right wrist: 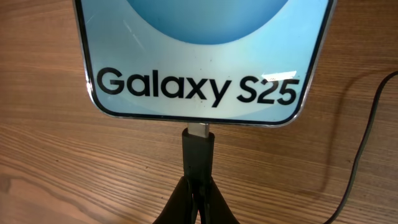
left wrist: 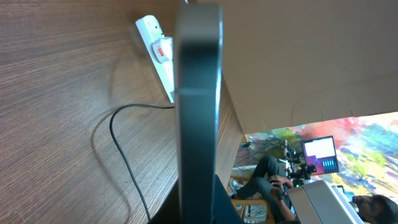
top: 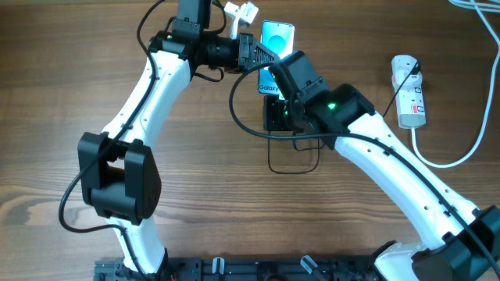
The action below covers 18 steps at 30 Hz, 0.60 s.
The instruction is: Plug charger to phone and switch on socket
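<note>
Right pincer (right wrist: 198,200) is clamped on the dark plug end of the charger (right wrist: 198,155), whose metal tip meets the bottom edge of the phone (right wrist: 202,62), just below the words Galaxy S25. Left pincer (top: 264,56) grips the phone by its side, near the middle of the bench's far edge. White power strip (top: 409,92) lies toward the far right corner, well apart from the phone.
</note>
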Each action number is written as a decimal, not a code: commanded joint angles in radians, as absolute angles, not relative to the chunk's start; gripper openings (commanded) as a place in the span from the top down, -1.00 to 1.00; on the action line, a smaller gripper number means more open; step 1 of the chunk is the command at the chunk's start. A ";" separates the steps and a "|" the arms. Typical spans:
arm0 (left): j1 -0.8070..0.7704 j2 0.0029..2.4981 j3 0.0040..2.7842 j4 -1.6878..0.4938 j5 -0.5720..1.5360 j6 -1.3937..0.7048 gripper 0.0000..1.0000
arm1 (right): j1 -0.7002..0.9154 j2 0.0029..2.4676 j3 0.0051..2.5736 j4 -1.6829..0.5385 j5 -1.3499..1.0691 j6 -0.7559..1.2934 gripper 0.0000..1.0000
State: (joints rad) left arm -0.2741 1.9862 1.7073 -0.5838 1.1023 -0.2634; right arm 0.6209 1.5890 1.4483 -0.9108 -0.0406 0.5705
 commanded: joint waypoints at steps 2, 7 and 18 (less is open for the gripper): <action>-0.280 1.960 1.720 -0.588 1.159 -0.238 0.92 | 0.617 1.586 1.476 -0.898 -0.027 0.552 0.91; -0.280 1.960 1.720 -0.588 1.159 -0.231 0.92 | 0.617 1.586 1.476 -0.899 -0.027 0.552 0.91; -0.280 1.960 1.720 -0.599 1.159 -0.212 0.92 | 0.617 1.586 1.476 -0.897 -0.030 0.550 0.92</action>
State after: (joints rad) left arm -0.2741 1.9858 1.7073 -0.5915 1.1088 -0.2405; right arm 0.6212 1.5890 1.4483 -0.9115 -0.0452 0.5701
